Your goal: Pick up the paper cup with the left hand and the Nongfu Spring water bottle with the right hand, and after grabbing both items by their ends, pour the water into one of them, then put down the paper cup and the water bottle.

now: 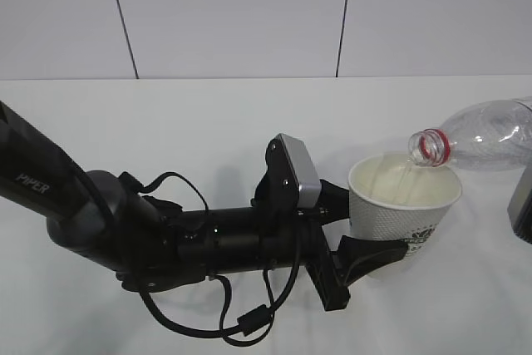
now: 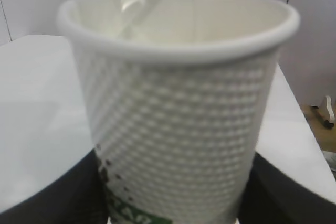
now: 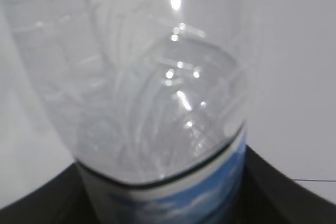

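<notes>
Water streams from the tilted Nongfu Spring water bottle (image 1: 490, 135), clamped in the right end effector (image 3: 168, 203), into the paper cup (image 1: 405, 201); left end effector (image 1: 366, 230) clamps the cup.

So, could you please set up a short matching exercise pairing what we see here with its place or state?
Things:
1. paper cup
2. water bottle
3. left tool
4. table

Descriptions:
A. tipped over, red-ringed mouth above the cup's rim
B. white surface under everything
C. upright, taking a thin stream of water
D. black, closed around the cup's lower part

Pairs: 1-C, 2-A, 3-D, 4-B
</notes>
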Controlling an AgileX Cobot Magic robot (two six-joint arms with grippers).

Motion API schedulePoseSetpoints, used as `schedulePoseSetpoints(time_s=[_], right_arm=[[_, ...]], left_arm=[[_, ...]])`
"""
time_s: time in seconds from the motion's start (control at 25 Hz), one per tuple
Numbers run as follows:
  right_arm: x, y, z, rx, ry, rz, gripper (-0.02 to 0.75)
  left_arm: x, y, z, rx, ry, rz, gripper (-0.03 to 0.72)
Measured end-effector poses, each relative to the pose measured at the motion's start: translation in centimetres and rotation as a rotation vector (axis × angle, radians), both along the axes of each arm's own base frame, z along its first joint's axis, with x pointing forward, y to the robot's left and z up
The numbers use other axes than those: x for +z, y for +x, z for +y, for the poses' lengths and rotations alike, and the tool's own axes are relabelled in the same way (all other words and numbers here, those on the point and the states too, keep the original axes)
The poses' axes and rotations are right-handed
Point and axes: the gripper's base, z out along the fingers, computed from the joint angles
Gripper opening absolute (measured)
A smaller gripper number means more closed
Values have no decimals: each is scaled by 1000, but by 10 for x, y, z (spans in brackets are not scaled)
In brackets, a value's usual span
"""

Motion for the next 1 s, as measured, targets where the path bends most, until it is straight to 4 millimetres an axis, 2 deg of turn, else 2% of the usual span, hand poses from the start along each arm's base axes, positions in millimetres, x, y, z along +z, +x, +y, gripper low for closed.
schedulePoseSetpoints(time_s=[1.0], right_arm=[[0,0,0,1,-4,-2,450]], left_arm=[[0,0,0,0,0,0,470]])
